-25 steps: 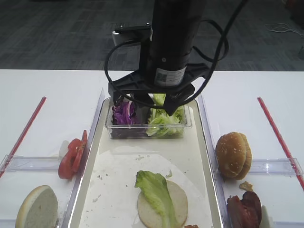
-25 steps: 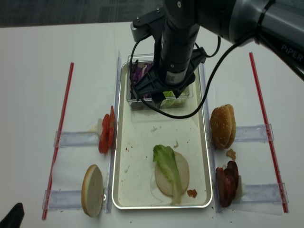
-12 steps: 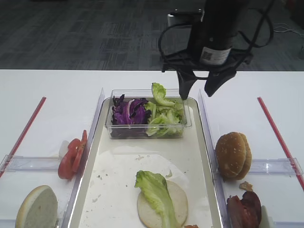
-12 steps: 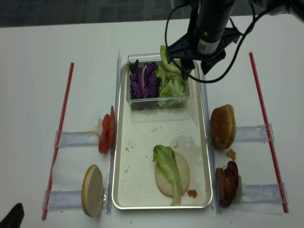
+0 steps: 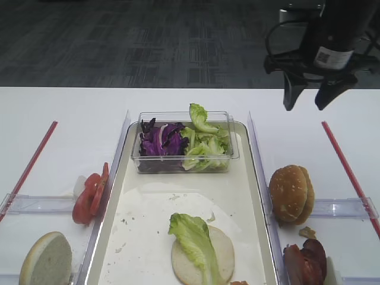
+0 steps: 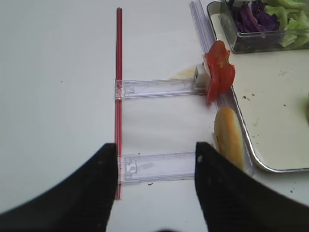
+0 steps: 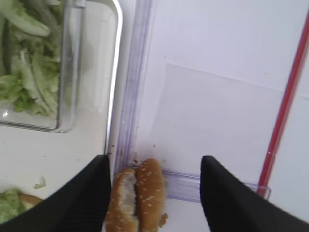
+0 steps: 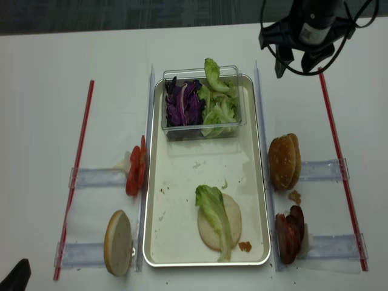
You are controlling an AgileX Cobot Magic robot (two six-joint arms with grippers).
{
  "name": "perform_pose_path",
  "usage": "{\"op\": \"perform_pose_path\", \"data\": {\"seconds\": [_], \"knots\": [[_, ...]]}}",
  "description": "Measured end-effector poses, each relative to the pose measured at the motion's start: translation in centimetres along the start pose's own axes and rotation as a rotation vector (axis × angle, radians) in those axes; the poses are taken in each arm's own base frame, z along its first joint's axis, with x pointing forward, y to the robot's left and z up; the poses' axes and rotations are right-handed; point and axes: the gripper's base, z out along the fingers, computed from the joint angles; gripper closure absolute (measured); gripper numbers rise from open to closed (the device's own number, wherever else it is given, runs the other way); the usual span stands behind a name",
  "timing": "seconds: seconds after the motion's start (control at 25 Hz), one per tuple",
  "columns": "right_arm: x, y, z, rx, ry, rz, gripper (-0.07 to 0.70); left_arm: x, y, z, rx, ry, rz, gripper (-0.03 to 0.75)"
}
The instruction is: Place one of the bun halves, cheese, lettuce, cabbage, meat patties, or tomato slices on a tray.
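Note:
On the tray (image 5: 255, 172) a pale bun half (image 5: 224, 252) lies flat, with the lettuce (image 5: 191, 234) draped over it. My right gripper (image 5: 309, 98) hangs open and empty high above the table's back right, right of the tray. Its wrist view looks down between the fingers (image 7: 91, 193) onto two sesame bun halves (image 7: 140, 193) standing on edge. The cabbage (image 5: 160, 139) sits in a clear tub (image 5: 184, 166). Tomato slices (image 5: 89, 193), another bun half (image 5: 46, 259) and meat patties (image 5: 306, 261) lie beside the tray. My left gripper (image 6: 155, 147) is open over a clear strip.
The tub (image 8: 203, 130) also holds loose green leaves (image 8: 218, 112), one sticking up over its back wall. Red strips (image 8: 82, 163) (image 8: 339, 157) bound the work area left and right. Clear plastic holders (image 8: 97, 177) flank the tray (image 8: 147, 182). A brown crumb (image 8: 244, 246) lies near the bun.
My right arm has moved off the tub and swung to the back right, still open and empty. The tub's contents are now uncovered.

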Motion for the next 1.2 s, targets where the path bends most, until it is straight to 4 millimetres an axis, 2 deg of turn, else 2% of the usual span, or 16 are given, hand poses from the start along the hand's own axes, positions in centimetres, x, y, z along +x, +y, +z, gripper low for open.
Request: {"op": "perform_pose_path", "data": {"seconds": [0.24, 0.6, 0.96, 1.2], "knots": [[0.1, -3.9, 0.1, 0.035, 0.012, 0.061, 0.198, 0.0, 0.0, 0.0, 0.000, 0.000, 0.000, 0.367], [0.2, -7.0, -0.3, 0.063, 0.004, 0.107, 0.198, 0.0, 0.0, 0.0, 0.000, 0.000, 0.000, 0.367], [0.4, -7.3, -0.5, 0.069, 0.004, 0.102, 0.202, 0.0, 0.0, 0.0, 0.000, 0.000, 0.000, 0.367], [3.5, -7.0, -1.2, 0.068, 0.032, 0.104, 0.202, 0.0, 0.0, 0.0, 0.000, 0.000, 0.000, 0.367]]}}
